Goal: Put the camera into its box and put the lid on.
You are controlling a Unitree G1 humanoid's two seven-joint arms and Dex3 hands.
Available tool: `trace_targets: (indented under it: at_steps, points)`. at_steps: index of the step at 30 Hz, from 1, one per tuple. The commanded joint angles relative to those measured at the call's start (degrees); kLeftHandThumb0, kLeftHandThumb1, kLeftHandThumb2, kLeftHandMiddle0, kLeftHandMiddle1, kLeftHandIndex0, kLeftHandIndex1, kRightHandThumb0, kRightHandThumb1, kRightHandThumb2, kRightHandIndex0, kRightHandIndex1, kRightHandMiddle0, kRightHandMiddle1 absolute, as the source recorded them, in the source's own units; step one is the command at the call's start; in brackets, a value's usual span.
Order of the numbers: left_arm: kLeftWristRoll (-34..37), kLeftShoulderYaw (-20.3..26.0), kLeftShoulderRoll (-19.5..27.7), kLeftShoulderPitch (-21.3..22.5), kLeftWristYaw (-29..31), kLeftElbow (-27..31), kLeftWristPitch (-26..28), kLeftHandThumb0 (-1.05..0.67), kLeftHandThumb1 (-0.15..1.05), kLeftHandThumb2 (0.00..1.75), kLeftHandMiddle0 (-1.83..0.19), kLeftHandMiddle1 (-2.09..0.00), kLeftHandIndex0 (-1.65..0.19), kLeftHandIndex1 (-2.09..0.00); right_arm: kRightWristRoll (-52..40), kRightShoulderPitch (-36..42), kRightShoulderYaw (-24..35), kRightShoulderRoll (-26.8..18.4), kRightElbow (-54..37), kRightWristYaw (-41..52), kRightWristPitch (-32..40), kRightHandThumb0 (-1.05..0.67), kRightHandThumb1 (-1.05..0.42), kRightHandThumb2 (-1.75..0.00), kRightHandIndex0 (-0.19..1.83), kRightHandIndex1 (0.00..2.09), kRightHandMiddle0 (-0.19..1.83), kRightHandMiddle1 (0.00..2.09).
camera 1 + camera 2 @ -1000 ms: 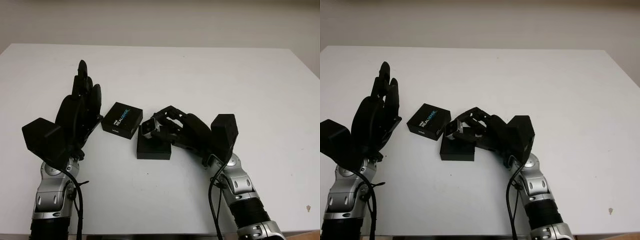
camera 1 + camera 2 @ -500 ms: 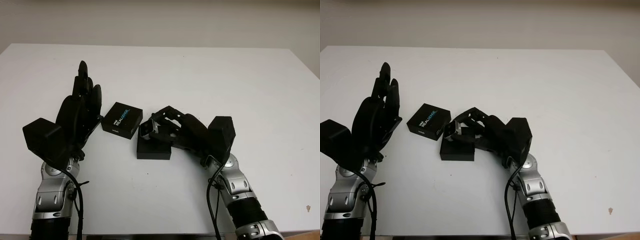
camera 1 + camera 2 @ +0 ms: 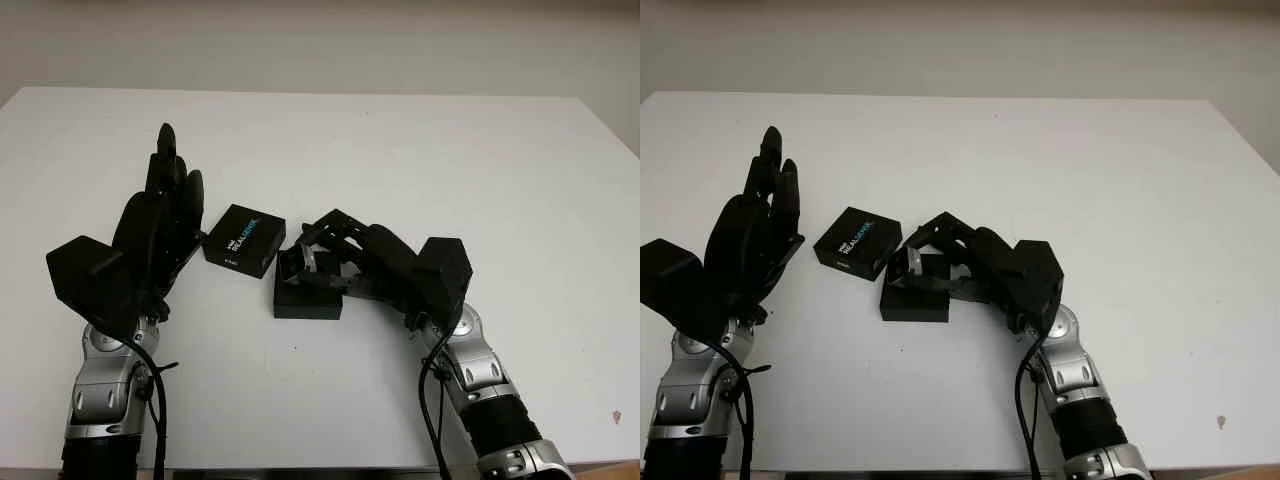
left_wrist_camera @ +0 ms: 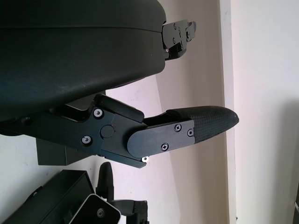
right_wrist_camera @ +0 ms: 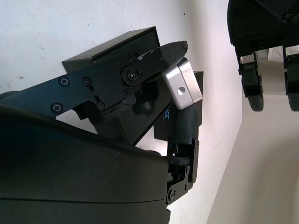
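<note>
Camera (image 5: 184, 88) sits pinched in my right hand (image 3: 345, 262), silver body w/ a small hole on its face, fingers (image 5: 159, 58) curled round it from both sides. It hangs just over the box (image 3: 308, 298), the open black tray near table centre, at the tray's far-left corner. From the head views I can't tell if the camera touches the tray or is a hair above it. Right wrist view shows the camera against the tray's edge, w/ the tray's flat black inside under the fingers.

Lid (image 3: 245, 239) lies flat on the table (image 3: 420, 150), just beside the tray on its far-left side, printed top w/ white and blue lettering facing up. Lid corner and tray corner look nearly touching; can't confirm contact.

Left hand (image 3: 160, 225) is open, holding nothing, raised over the table just left of the lid, fingers pointing away from me. Its fingertip (image 4: 210, 123) shows in the left wrist view w/ the pale wall beyond the table behind it, and the camera's silver corner and the dark box parts show at the frame edge.

Right arm comes in from bottom right, forearm angled toward the tray. Table is plain white.
</note>
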State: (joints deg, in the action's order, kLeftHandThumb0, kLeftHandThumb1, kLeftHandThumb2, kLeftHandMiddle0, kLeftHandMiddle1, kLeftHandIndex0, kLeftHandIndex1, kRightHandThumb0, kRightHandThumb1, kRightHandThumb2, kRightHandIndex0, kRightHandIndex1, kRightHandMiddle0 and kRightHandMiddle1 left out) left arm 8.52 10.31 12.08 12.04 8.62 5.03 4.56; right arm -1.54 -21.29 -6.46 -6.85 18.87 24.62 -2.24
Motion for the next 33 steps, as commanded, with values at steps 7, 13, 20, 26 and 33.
trace_targets:
  at_steps: [7, 13, 20, 26, 33]
  points:
    - [0.0, 0.1, 0.4, -0.3, 0.2, 0.1, -0.1, -0.75, 1.05, 0.62, 0.19, 0.0, 0.19, 0.0, 0.1, 1.2, -0.1, -0.2, -3.0, -0.4, 0.5, -0.39, -1.02, -0.05, 0.22, 0.09, 0.28, 1.71]
    - [-0.1, 0.1, 0.5, -0.2, 0.4, -0.1, -0.5, -0.74, 1.05, 0.63, 0.19, 0.0, 0.19, 0.0, 1.4, 1.5, -0.6, -0.5, -3.1, -1.1, 0.4, -0.41, -1.02, -0.05, 0.22, 0.09, 0.27, 1.71]
    - [-0.2, 0.2, 0.5, -0.1, 0.4, -0.3, -0.6, -0.74, 1.05, 0.63, 0.19, 0.0, 0.19, 0.0, 3.1, 2.0, -1.4, -0.5, -2.3, -2.7, -0.6, -0.42, -1.01, -0.05, 0.22, 0.09, 0.29, 1.7]
    - [-0.1, 0.2, 0.4, -0.2, 0.3, 0.0, -0.4, -0.74, 1.05, 0.62, 0.19, 0.0, 0.19, 0.0, 3.4, 2.3, -1.9, -0.2, -1.4, -3.2, -1.3, -0.39, -1.01, -0.05, 0.22, 0.08, 0.27, 1.7]
    - [0.1, 0.2, 0.4, -0.2, 0.5, -0.1, -0.7, -0.74, 1.05, 0.62, 0.19, 0.0, 0.19, 0.0, 4.8, 2.5, -2.7, -0.6, -0.5, -3.8, -1.9, -0.41, -1.01, -0.05, 0.22, 0.08, 0.28, 1.68]
